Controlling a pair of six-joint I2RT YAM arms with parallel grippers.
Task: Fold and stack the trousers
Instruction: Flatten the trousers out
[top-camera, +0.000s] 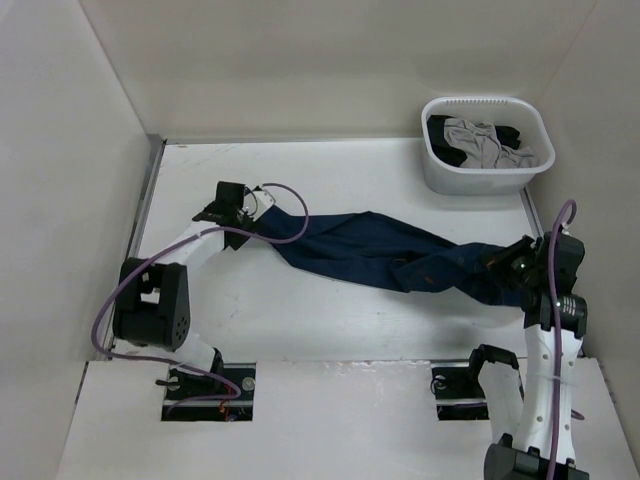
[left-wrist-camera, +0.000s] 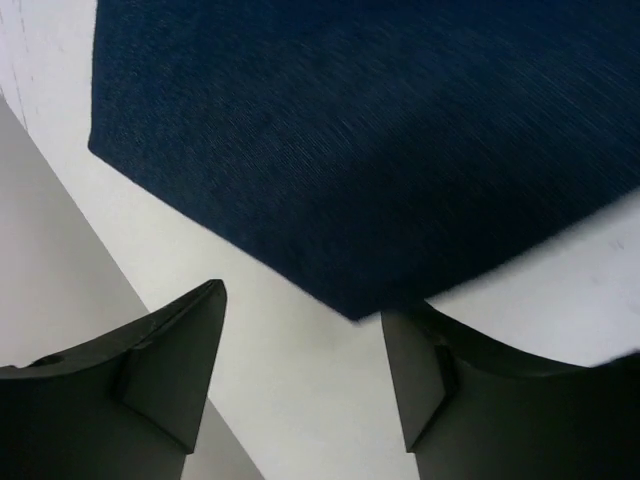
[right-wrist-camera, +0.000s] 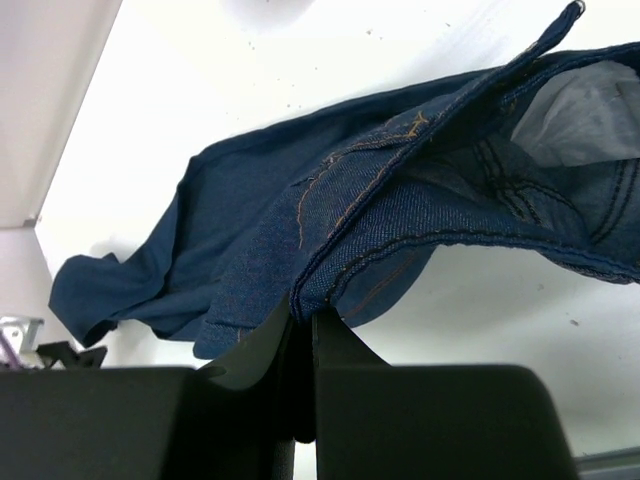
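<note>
The left gripper (top-camera: 232, 207) is held low and far out over the table (top-camera: 330, 320), jaws wide, nothing gripped, at the leg end of the jeans (top-camera: 370, 250). These are stretched across the table. The right gripper (top-camera: 512, 262) is clamped on the raised waistband.

bright, even overhead light; left wrist view slightly blurred.

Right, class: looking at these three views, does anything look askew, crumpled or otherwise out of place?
Yes: the trousers lie slanted across the table, twisted and bunched towards the right hand, which is shut on a raised fold. The left hand is open at the leg end, holding nothing. The basket stands upright, nothing spilled.
</note>
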